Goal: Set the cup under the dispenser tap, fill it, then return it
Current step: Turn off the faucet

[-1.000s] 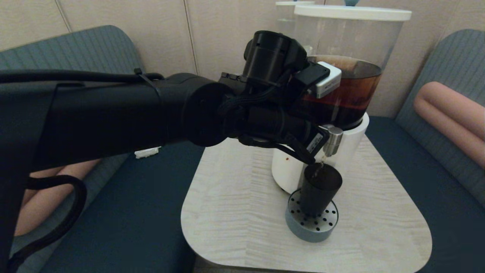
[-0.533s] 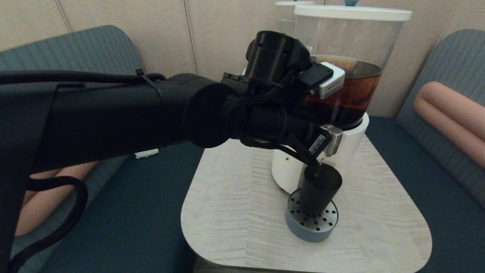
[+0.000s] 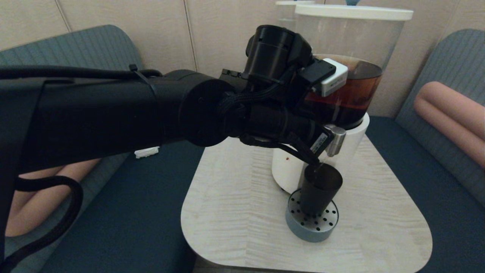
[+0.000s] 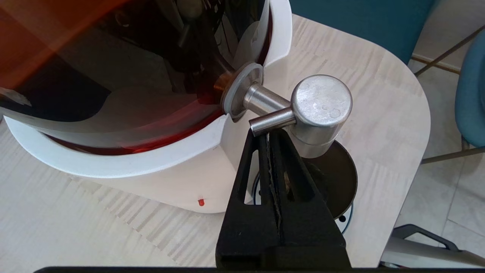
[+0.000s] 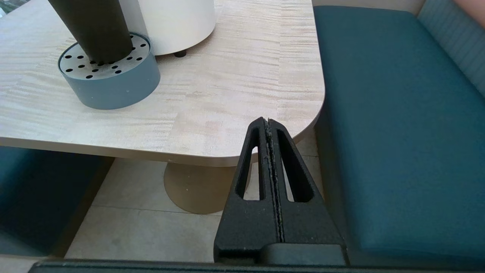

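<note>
Pale wood makes the top of the table, the biggest flat thing in the head view. On it, at about 1 o'clock from the table's middle, stands the big dispenser with a clear tank, a white round base and brown liquid inside. The long black left arm reaches in from 9 o'clock and covers part of the tank.

A round grey drip tray with small holes sits on the table, touching the white base at its front. The cup stands upright on this tray, dark and smooth. It is right under the dispenser tap, a short shiny steel spout. In the left wrist view the tap's round steel cap is above the cup.

The left gripper has its 2 fingers pressed flat together, with nothing between them. Their tips touch the tap's thin steel lever.

The right gripper hangs low off the table's edge, above the floor, its 2 fingers also closed tight together.
</note>
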{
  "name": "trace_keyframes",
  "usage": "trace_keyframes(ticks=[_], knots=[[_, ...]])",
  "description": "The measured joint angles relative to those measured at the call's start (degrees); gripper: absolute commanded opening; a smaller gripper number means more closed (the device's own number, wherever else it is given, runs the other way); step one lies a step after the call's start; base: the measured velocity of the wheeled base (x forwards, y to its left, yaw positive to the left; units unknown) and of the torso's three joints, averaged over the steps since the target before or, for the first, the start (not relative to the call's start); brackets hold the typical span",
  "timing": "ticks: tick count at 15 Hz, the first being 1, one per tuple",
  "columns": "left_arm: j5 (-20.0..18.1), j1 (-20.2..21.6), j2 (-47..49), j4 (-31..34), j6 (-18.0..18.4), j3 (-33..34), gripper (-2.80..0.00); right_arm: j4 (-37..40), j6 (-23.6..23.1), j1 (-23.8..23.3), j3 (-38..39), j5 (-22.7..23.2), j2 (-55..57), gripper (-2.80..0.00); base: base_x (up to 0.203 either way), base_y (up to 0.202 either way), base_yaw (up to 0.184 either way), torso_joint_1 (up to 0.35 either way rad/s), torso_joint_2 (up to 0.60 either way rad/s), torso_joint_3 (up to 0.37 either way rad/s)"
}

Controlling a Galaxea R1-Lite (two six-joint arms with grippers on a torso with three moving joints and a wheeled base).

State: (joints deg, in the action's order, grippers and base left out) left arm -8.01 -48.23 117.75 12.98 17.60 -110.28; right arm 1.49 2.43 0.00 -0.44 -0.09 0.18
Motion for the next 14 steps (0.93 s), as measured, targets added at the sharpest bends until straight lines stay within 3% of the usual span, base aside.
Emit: trace_keyframes(ticks=[8, 14], knots=[[0.1, -0.8, -0.3, -0.5, 0.7, 0.5, -2.8, 0.0, 0.0, 0.0, 0.0, 0.0, 0.0, -2.8, 0.0, 0.0, 0.0, 0.0, 0.0, 0.0], [0.6, -1.0, -3.3, 0.9, 0.8, 4.5, -2.8, 0.0, 0.0, 0.0, 0.0, 0.0, 0.0, -2.8, 0.0, 0.0, 0.0, 0.0, 0.0, 0.0]])
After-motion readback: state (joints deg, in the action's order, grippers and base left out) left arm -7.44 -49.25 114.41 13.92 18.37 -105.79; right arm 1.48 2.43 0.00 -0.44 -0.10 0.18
